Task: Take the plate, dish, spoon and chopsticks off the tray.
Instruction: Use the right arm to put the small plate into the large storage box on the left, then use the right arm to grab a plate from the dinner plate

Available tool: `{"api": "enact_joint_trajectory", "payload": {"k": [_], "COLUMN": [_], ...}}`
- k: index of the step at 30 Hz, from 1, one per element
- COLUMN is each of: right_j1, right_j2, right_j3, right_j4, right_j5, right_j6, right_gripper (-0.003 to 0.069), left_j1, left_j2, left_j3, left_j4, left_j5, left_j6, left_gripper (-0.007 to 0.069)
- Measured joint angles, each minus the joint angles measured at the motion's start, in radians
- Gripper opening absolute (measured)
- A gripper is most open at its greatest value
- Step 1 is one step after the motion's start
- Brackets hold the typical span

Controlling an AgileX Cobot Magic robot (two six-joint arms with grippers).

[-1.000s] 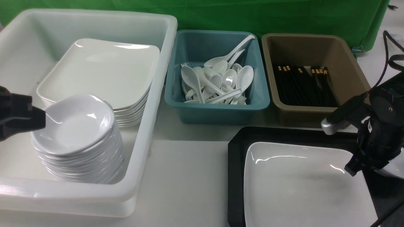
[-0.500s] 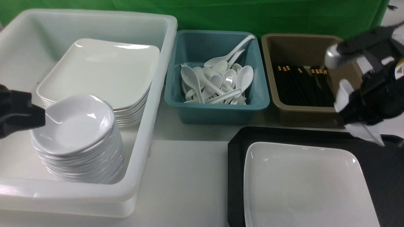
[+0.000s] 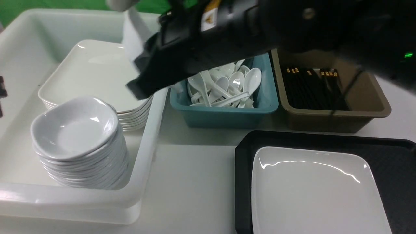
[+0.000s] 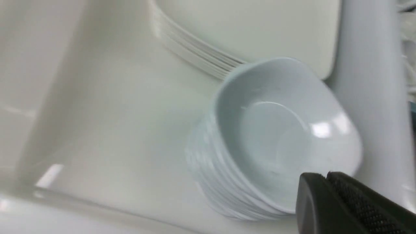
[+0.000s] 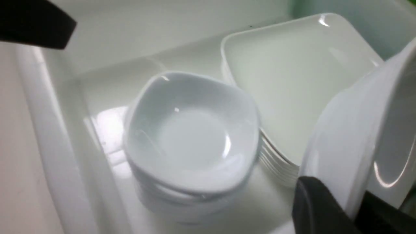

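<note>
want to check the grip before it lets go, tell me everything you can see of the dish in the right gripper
The dish is small, rounded, glossy white, like plastic or melamine; the inside that shows is bare. The right gripper is shut on its rim, one finger on each face, holding it tipped up on edge in the air over the white tub, above the stack of plates. Nothing else touches it.

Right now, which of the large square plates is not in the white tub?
The single plate lying on the black tray; the other large plates sit stacked inside the white tub.
</note>
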State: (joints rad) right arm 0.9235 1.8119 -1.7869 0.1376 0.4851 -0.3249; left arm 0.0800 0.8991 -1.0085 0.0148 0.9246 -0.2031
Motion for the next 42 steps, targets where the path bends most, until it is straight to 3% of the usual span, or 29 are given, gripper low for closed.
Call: {"api": "enact_joint_trajectory", "payload": {"k": [7,15,18,19,20,22,26,30,33,35,36,37,39,42], "right_j1": [0.098,0.114,0.116,0.116,0.116,0.116,0.116,0.116,0.105,0.08,0.076,0.042,-0.051,-0.211], "right_j2": [0.22,0.346,0.35,0.35,0.35,0.346,0.316,0.244,0.171,0.112,0.107,0.073,0.03,-0.026], "right_j3": [-0.225,-0.293,-0.295,-0.295,-0.295,-0.295,-0.295,-0.295,-0.297,-0.298,-0.298,-0.299,-0.301,-0.256], "right_j4": [0.003,0.002,0.002,0.002,0.002,0.001,-0.001,-0.05,-0.13,-0.254,-0.267,-0.349,-0.469,-0.467], "right_j5": [0.001,-0.008,-0.007,-0.007,-0.007,0.004,0.075,0.199,0.31,0.426,0.438,0.523,0.643,0.648], "right_j6": [-0.022,-0.03,-0.024,-0.016,-0.013,0.031,0.056,0.076,0.114,0.178,0.184,0.227,0.273,0.292], "right_gripper": [0.0058,0.0077,0.0177,0.0247,0.0259,0.0426,0.0551,0.0573,0.0531,0.038,0.034,0.0208,0.0073,0.0023], "left_j1": [0.0,0.0,0.0,0.0,0.0,0.0,0.0,0.0,0.0,0.0,0.0,0.0,0.0,0.0], "left_j2": [0.0,0.0,0.0,0.0,0.0,0.0,0.0,0.0,0.0,0.0,0.0,0.0,0.0,0.0], "left_j3": [0.0,0.001,0.001,0.001,0.001,0.001,0.001,0.001,0.001,0.001,0.001,0.001,0.001,0.001], "left_j4": [0.045,0.052,0.057,0.058,0.058,0.058,0.06,0.063,0.064,0.064,0.065,0.065,0.061,0.042], "left_j5": [-0.007,-0.008,-0.008,-0.008,-0.008,-0.008,-0.008,-0.008,-0.003,-0.001,-0.001,-0.001,0.002,0.019], "left_j6": [-0.043,-0.044,-0.044,-0.044,-0.044,-0.044,-0.043,-0.033,-0.029,-0.022,-0.02,-0.01,-0.004,0.023], "left_gripper": [0.0011,0.0011,0.0011,0.0011,0.0011,0.0011,0.0011,0.0011,0.0011,0.0011,0.0011,0.0011,0.0011,0.0011]}}
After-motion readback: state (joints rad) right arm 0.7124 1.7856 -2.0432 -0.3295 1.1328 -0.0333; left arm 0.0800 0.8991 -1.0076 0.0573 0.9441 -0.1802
